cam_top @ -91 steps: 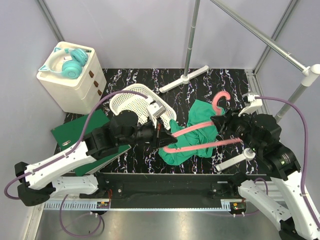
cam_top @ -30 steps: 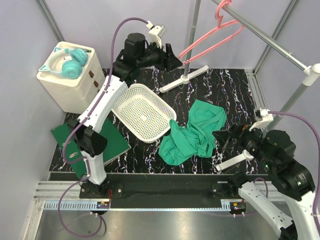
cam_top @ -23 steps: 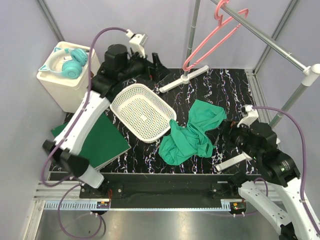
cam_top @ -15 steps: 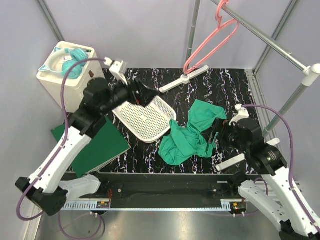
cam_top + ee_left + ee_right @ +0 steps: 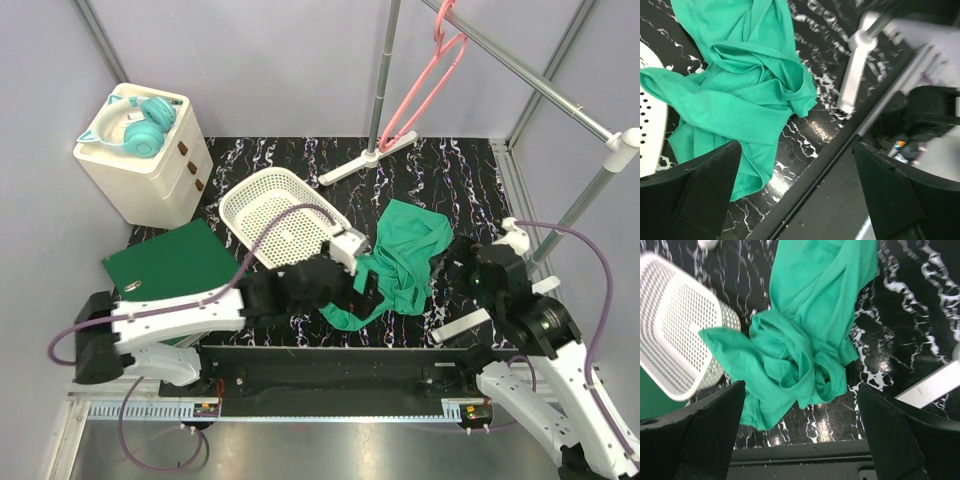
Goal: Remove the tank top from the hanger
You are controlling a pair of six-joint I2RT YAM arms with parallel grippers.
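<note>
**Hanger up, top left behind**

The hanger (image 5: 420,95) now hangs bare on the rail (image 5: 520,70), no longer threaded through the tank top (image 5: 400,262). My left gripper (image 5: 365,285) is down from the rail, at the garment's near edge. My right gripper (image 5: 455,262) no longer grips the hanger.

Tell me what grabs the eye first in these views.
The teal tank top lies crumpled and free on the black marbled table, just right of the white basket. The pink hanger hangs bare from the grey rail at the back right. The left gripper and right gripper are open near the garment.
</note>
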